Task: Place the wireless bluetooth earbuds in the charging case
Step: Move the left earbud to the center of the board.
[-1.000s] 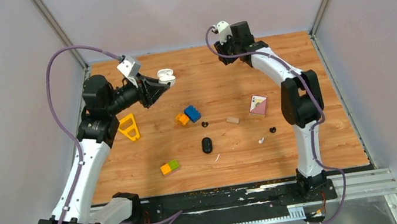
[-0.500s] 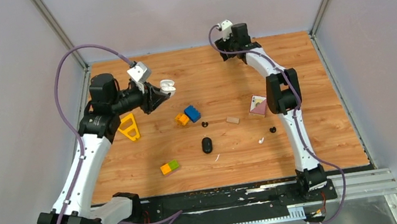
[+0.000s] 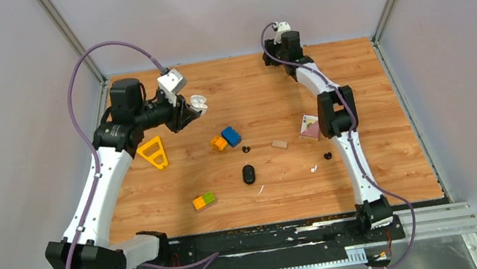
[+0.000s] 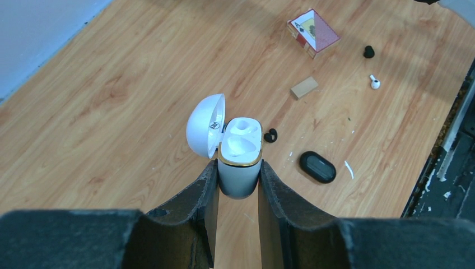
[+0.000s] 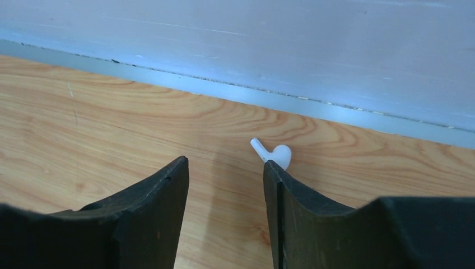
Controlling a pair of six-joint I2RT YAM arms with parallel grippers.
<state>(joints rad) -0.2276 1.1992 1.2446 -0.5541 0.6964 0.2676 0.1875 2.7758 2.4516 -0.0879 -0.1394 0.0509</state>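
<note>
The left end effector (image 4: 237, 167) is raised above the left rear part of the wooden bench (image 3: 258, 96). It is clamped on the lower body of the white charging case (image 4: 241, 147). The case stands upright between the fingers with its lid (image 4: 205, 124) swung open to one side, and both sockets are bare.

Below it on the bench lies a yellow triangular piece (image 3: 154, 153). Nearer the front edge there is a green and orange block (image 3: 203, 200). Toward the middle, an orange block (image 3: 218, 143) touches a blue block (image 3: 231, 136).

Just right of those lies one black earbud (image 3: 246, 150). In front of it is a black oval case (image 3: 249, 174), lid closed, with a thin white sliver (image 3: 260, 190) close by. Further right come a small wooden block (image 3: 280, 144) and a playing-card box (image 3: 310, 126). Near them a white stemmed earbud (image 3: 313, 167) lies on the bench, with a second black earbud (image 3: 327, 156) just beside it.

The right arm is stretched to the far edge of the bench, by the back wall. The right end effector (image 5: 225, 162) has its fingers moderately apart with only bare wood between them. Another white earbud (image 5: 278, 153) lies on the bench at the tip of one finger (image 5: 280, 190), outside the gap. I cannot tell whether it touches the finger.
</note>
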